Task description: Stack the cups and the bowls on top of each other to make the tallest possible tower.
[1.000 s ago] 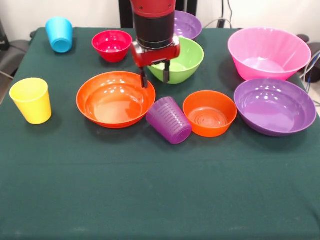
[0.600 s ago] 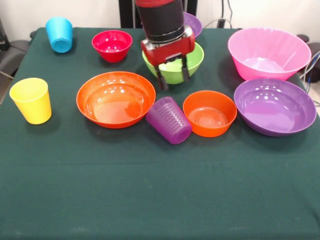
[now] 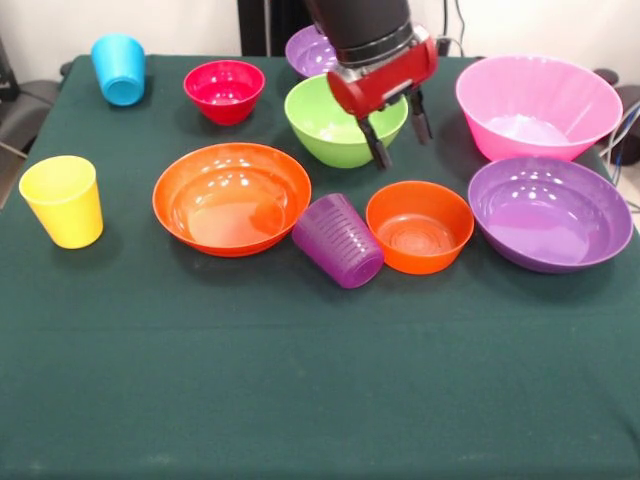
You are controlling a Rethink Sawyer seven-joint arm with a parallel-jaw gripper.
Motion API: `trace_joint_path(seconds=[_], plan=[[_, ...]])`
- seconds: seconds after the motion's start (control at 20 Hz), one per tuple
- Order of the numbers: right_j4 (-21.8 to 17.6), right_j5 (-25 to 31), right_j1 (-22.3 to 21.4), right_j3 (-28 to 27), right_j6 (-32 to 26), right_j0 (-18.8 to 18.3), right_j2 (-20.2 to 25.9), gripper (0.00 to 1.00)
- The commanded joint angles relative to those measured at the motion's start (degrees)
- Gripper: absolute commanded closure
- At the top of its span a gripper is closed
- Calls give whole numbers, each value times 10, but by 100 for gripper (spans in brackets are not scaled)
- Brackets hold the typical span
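My gripper [image 3: 400, 138] hangs open and empty above the table, just right of the green bowl [image 3: 335, 125] and behind the small orange bowl [image 3: 420, 226]. A purple cup [image 3: 337, 240] lies tipped between the small orange bowl and the wide orange bowl [image 3: 231, 197]. The yellow cup [image 3: 63, 200] stands at the left, the blue cup [image 3: 119, 69] at the far left corner. A red bowl [image 3: 224, 90] sits behind the wide orange one. A purple bowl [image 3: 549, 212] and the large pink bowl [image 3: 537, 105] sit at the right. Another purple bowl [image 3: 309, 50] is partly hidden behind the arm.
The dark green tablecloth [image 3: 320, 380] covers the table, with open cloth along the near side. Cables [image 3: 622, 130] hang by the right edge. A dark chair part [image 3: 20, 110] shows off the left edge.
The gripper has swung from over the wide orange bowl's rim rightward past the green bowl and has tilted. No cup or bowl has moved.
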Motion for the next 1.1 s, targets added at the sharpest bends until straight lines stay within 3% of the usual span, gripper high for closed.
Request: trace_joint_path(seconds=[0.05, 0.15, 0.3, 0.4, 0.55, 0.75, 1.0, 1.1], plan=[[-126, -38, 25, 40, -86, 47, -14, 0], [-152, -69, 19, 38, -45, 64, -33, 0], [-198, -107, -28, 36, 24, 113, -73, 0], [-221, -113, -38, 21, 37, 132, -94, 0], [-217, -94, -30, 5, 23, 129, -104, 0], [-217, -113, -46, 17, 29, 136, -111, 0], [-199, -107, -35, -21, 45, 148, -128, 0], [-178, -69, -18, -58, 20, 143, -121, 0]])
